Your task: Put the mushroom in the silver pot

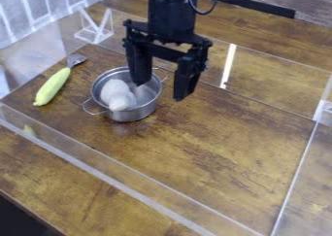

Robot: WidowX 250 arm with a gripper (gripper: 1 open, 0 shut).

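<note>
In the camera view, the mushroom sits in the silver pot, toward the side near the corn-like piece. The tool stands wide open above and beside the pot — holding nothing, its dark parts partly hiding the pot's far rim. The job looks as good as done; what is left is probably a clean retreat. The main risk is a low sideways move: a finger could catch the rim or a wire handle, drag the pot over the wooden surface and perhaps tip the mushroom out. Whether tool and pot touch, I cannot tell. The mushroom looks white, smooth and rounded — a pale lump, egg-like, filling much of its side of the pot, so a hard jolt might roll it.
</note>
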